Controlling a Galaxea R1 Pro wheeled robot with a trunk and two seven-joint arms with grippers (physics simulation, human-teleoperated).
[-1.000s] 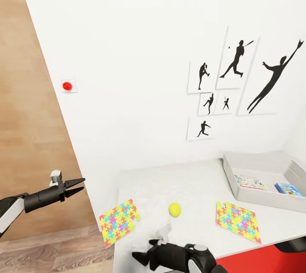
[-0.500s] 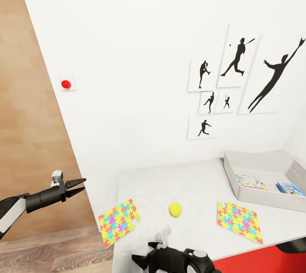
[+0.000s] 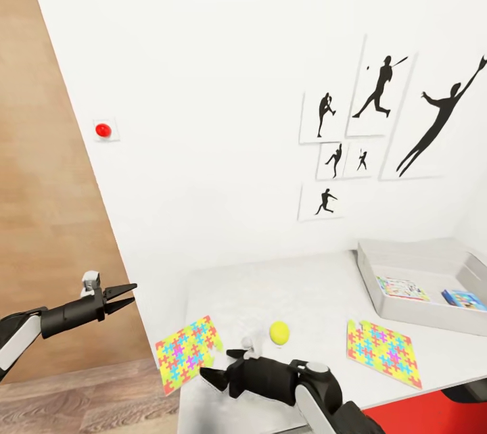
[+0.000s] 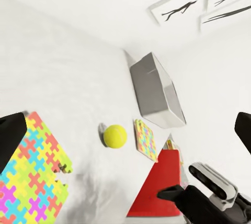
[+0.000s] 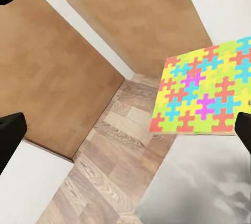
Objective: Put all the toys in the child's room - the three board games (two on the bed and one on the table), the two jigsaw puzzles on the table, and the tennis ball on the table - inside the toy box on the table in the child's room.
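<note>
Puzzle nearest the fingers: left jigsaw puzzle (image 3: 186, 353) lies flat at the table's (image 3: 318, 285) near corner, one edge jutting past the rim over the wood floor (image 3: 88, 400); it sits just ahead of the right gripper's (image 3: 220, 372) tips, not touched.
Change over the last second: right arm has risen and swung across the table front, so its gripper now points toward that puzzle where earlier it sat lower, near the picture's bottom edge; puzzles, ball and box contents have not moved on the table.
Meaning for the task: judged an approach to the overhanging puzzle, whose free edge offers a place to pinch; no grasp yet made.
Right fingers: spread wide in the right wrist view, dark tips at opposite edges with the puzzle (image 5: 206, 96) between and beyond them; nothing held.
Left fingers: left gripper (image 3: 120, 297) hangs beside the table, well apart from every toy; tips spread wide, empty.
Tennis ball: tennis ball (image 3: 279, 332) rests on the table just behind the right gripper, free of contact.
Second puzzle: right jigsaw puzzle (image 3: 383, 351) lies flat, well apart from both grippers, just in front of the toy box (image 3: 406, 312).
Toy box contents: pale board game (image 3: 400, 288) and blue board game (image 3: 464, 299) lie inside.
Remaining, as judged: both puzzles and the ball; a third game cannot be made out.
</note>
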